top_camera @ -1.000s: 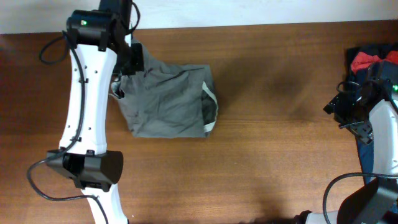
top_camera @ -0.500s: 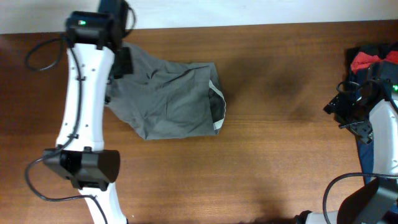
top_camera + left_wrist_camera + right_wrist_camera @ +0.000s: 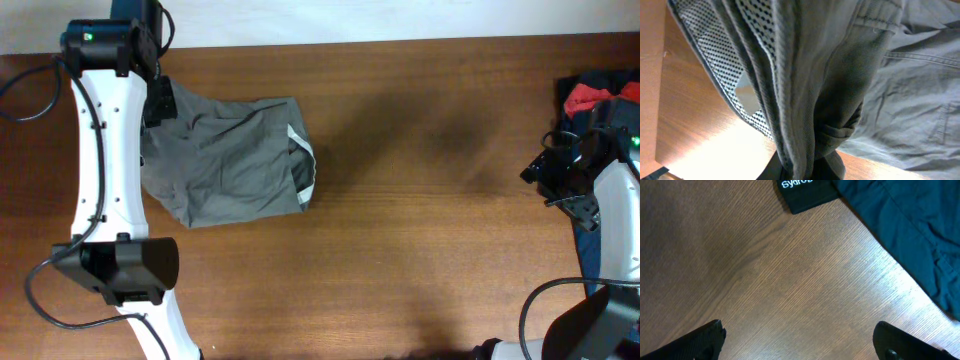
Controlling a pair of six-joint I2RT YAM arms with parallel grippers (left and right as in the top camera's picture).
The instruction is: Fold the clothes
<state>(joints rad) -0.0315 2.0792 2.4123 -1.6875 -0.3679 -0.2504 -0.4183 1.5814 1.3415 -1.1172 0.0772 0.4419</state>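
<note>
the left jaws are clamped on a bunched fold of the shorts [image 3: 890, 90]; in the left wrist view the grey-olive cloth gathers into a tight twist at the bottom middle, where the dark jaws pinch it. beside that twist hangs a black-and-white mesh lining [image 3: 740, 45], with the counter [image 3: 690, 125] showing past it. a stitched seam runs across the cloth on the right of that view.

from overhead, the grip sits at the upper left corner of the shorts [image 3: 225, 160], which lie on the left part of the counter [image 3: 430, 200] in a rough folded block, creased and uneven. a strip of pale lining [image 3: 305, 165] shows along their right edge. the left arm [image 3: 105, 150] runs down the shorts' left side and covers part of them.

the right jaws stand wide apart and hold nothing: the two dark fingertips [image 3: 702, 340] sit at the lower corners of the right wrist view with only bare counter [image 3: 790, 280] between them. above them in that view lie a navy garment [image 3: 910, 235] and a black label [image 3: 807, 192] with white letters.

overhead, the right arm [image 3: 610, 200] is at the far right edge, well apart from the shorts, over the navy garment [image 3: 585, 250] and near a red cloth [image 3: 590, 97].
</note>
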